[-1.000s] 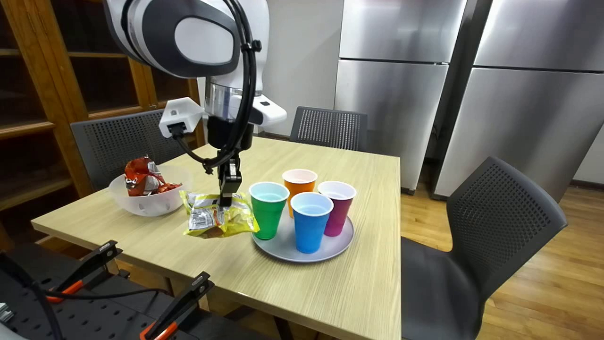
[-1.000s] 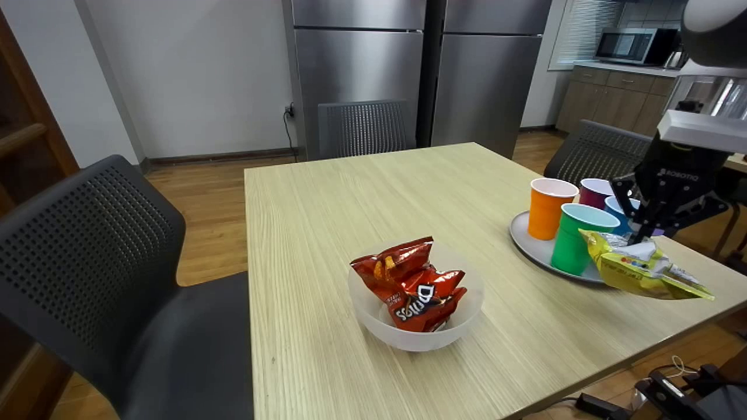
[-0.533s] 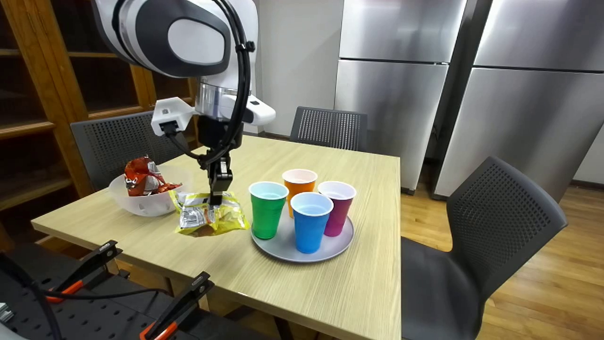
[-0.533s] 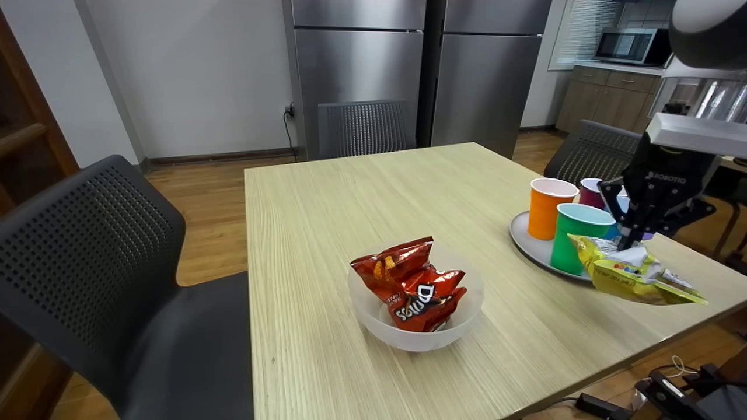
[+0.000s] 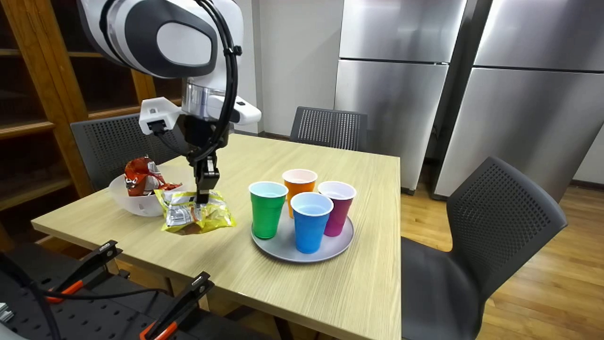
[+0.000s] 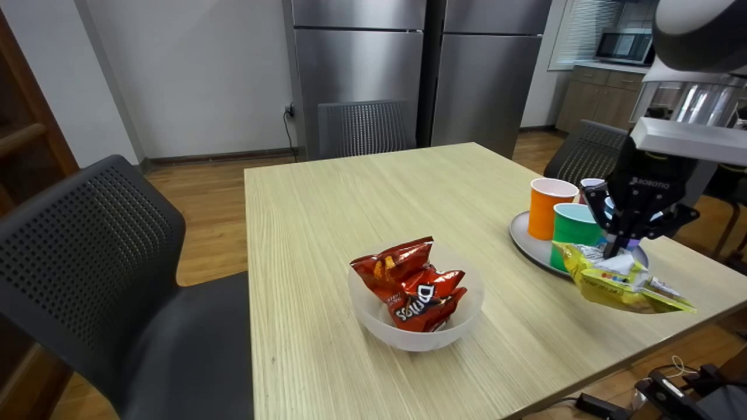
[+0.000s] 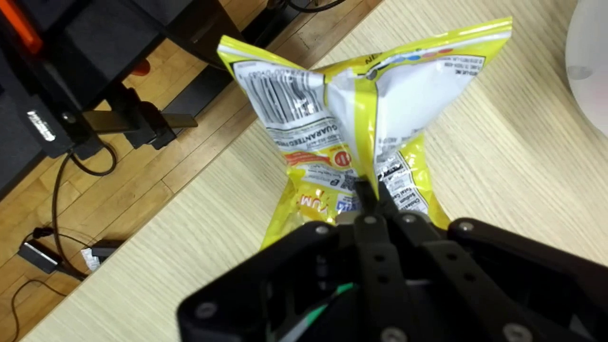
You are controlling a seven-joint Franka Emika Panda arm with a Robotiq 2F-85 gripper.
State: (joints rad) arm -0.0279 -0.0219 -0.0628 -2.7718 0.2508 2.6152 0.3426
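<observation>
The grey-and-white arm point(image 5: 184, 45) reaches in from the top in an exterior view and bends over so that the wrist point(image 5: 197, 100) hangs straight beneath it. Black cables point(image 5: 231, 85) run down along the wrist (one loops out to a white block point(image 5: 158, 114) on its side). In an exterior view the gripper point(image 6: 611, 251) points downward, leaning slightly, with the maker's name readable on its black housing point(image 6: 649, 175). The wrist view shows its two slim fingers point(image 7: 380, 268) lying close side by side, narrowing to tips point(image 7: 388, 202) that are drawn together in a pinch.

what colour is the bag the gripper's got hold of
The bag is yellow with white printed panels, clearest in the wrist view.
</observation>
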